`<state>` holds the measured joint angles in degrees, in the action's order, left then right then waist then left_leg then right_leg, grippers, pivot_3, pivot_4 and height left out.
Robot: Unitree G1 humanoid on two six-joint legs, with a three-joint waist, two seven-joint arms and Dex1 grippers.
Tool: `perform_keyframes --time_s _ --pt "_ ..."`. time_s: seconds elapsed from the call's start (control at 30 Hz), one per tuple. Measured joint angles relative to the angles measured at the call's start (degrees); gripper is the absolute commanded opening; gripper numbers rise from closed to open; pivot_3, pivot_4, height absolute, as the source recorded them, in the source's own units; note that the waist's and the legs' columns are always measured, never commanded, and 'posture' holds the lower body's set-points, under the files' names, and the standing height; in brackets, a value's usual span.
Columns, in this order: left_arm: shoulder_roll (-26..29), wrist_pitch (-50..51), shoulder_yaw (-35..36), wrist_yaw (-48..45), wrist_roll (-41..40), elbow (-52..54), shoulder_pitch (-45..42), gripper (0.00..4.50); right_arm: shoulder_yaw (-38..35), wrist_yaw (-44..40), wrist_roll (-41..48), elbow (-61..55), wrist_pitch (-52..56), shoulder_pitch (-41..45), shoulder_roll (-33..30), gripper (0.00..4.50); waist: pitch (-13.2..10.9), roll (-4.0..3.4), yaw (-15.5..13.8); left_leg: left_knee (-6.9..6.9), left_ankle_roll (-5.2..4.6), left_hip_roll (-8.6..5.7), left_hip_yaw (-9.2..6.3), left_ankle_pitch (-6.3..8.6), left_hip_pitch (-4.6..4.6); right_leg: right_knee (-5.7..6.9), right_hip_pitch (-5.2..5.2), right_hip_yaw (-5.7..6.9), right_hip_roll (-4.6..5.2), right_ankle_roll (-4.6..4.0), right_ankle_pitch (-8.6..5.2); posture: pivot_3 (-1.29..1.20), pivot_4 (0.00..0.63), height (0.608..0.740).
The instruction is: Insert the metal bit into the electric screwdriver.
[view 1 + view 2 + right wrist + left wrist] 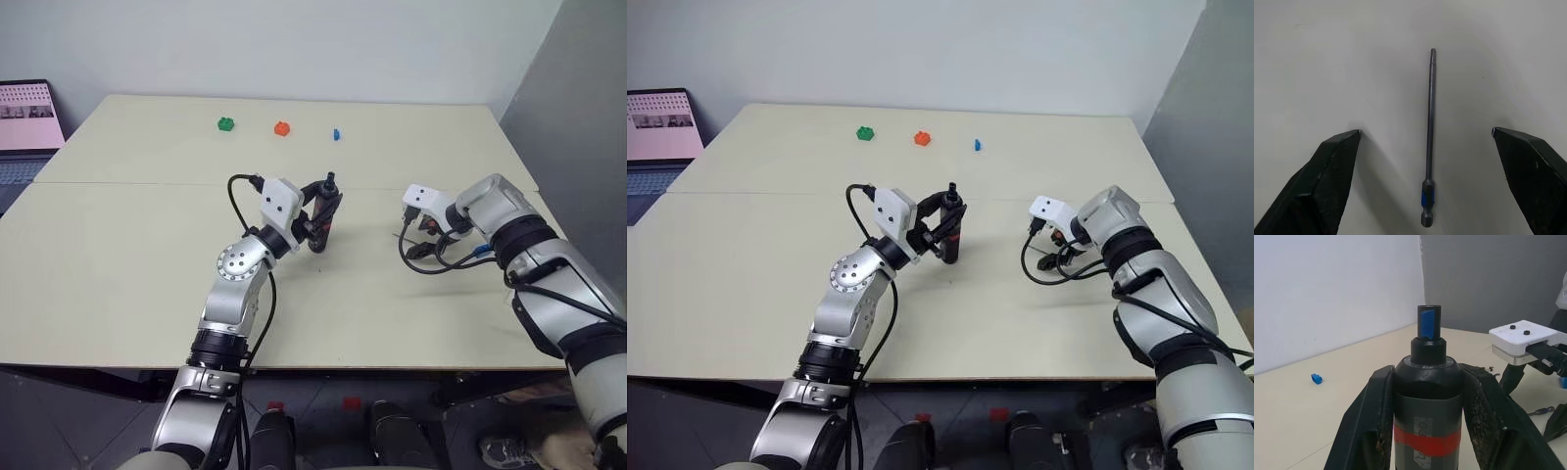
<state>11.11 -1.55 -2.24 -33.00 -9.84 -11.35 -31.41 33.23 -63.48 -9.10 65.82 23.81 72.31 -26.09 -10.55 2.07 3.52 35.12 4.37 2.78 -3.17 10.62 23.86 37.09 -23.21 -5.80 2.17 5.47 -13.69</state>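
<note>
The table (pixel 127 284) carries both arms: near its middle the left gripper (pixel 323 217) is clamped on the upright screwdriver (pixel 1428 396), blue tip up. To the right, the right gripper (pixel 1427 134) hangs over the table with its fingers spread wide, and the thin bit (pixel 1429 127) lies flat between them, untouched.

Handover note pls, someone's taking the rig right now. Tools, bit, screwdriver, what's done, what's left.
Left tool: shut on the electric screwdriver, held upright off the table, blue tip up.
Right tool: open, pointing down over the metal bit, fingers either side, not touching it.
Bit lies flat on the table, not picked up.
Done: screwdriver grasped and presented.
Left: close on the bit, lift, insert into the blue tip.
</note>
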Motion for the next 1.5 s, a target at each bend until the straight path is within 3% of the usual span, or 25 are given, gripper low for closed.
perform_keyframes --time_s 0.2,0.23,0.27,0.53,0.83,1.07,1.27,1.3,1.5 --pt "0.01 -0.12 0.0 0.05 0.02 0.0 0.13 1.63 -1.37 -1.84 -2.63 4.37 -1.66 1.62 1.78 2.19 0.02 -0.04 0.24 0.0 0.0 0.0 -0.01 -0.01 0.0 0.02 0.01 0.01 0.0 0.0 0.01 0.0 0.15 0.74" --pt "0.01 -0.13 -0.01 0.05 0.01 0.0 0.13 1.63 -1.67 -2.08 -3.13 4.71 -1.91 1.72 1.87 2.12 0.02 -0.04 0.26 0.0 0.0 0.0 -0.01 -0.01 0.0 0.02 0.01 0.0 0.0 0.0 0.01 0.0 0.15 0.74" --pt "0.01 -0.14 -0.01 0.05 0.01 0.01 0.13 1.63 -1.85 -2.38 -3.39 5.26 -2.04 1.93 1.96 1.74 0.03 -0.05 0.28 0.0 0.0 0.0 -0.01 -0.01 0.0 0.02 0.01 0.0 0.0 0.0 0.01 0.0 0.15 0.74" --pt "0.06 -0.23 -0.02 0.01 0.0 0.09 0.25 1.63 -3.49 -2.52 -6.08 7.18 -2.17 2.55 2.14 0.0 0.03 -0.06 0.31 0.0 0.0 0.0 -0.02 -0.01 0.0 0.01 0.01 0.0 0.0 0.0 0.01 0.0 0.15 0.74" --pt "0.24 0.1 0.12 0.41 -0.14 0.38 0.32 1.63 -6.99 -0.95 -7.5 8.01 -2.29 2.54 2.18 0.0 0.03 -0.07 0.51 0.0 0.0 -0.01 -0.02 -0.01 0.01 0.01 0.0 0.0 0.0 0.0 0.0 0.0 0.15 0.74" --pt "0.21 5.57 0.47 3.56 -0.85 5.55 1.49 1.63 -17.57 -0.26 -0.79 0.68 -0.25 2.27 0.34 0.0 -0.12 -0.32 1.15 -0.1 -0.01 -0.01 -0.03 -0.01 0.08 -0.04 -0.06 0.0 0.0 0.01 -0.01 0.0 0.15 0.74" --pt "-2.58 9.84 0.41 7.85 -1.49 11.75 1.82 1.63 -30.09 3.79 9.02 -27.75 7.51 -10.36 -1.38 0.0 -0.13 -0.33 0.78 -0.19 -0.01 -0.03 -0.18 -0.01 0.25 -0.15 -0.08 0.12 0.02 0.0 -0.01 0.0 0.15 0.74" --pt "-3.77 10.26 0.45 9.52 -1.49 13.24 1.83 1.63 -34.6 6.75 12.78 -36.36 8.49 -15.12 0.15 0.0 -0.13 -0.33 0.62 -0.19 -0.01 -0.04 -0.19 0.0 0.29 -0.15 -0.1 0.12 0.02 0.0 -0.01 0.0 0.15 0.74" --pt "-6.41 10.82 0.09 12.25 -1.46 14.26 1.73 1.63 -43.67 18.86 20.55 -53.04 12.56 -19.72 6.37 0.0 -0.15 -0.36 0.56 -0.15 -0.01 -0.06 -0.18 -0.01 0.23 -0.1 -0.11 0.1 0.02 0.13 -0.08 0.0 0.15 0.74"
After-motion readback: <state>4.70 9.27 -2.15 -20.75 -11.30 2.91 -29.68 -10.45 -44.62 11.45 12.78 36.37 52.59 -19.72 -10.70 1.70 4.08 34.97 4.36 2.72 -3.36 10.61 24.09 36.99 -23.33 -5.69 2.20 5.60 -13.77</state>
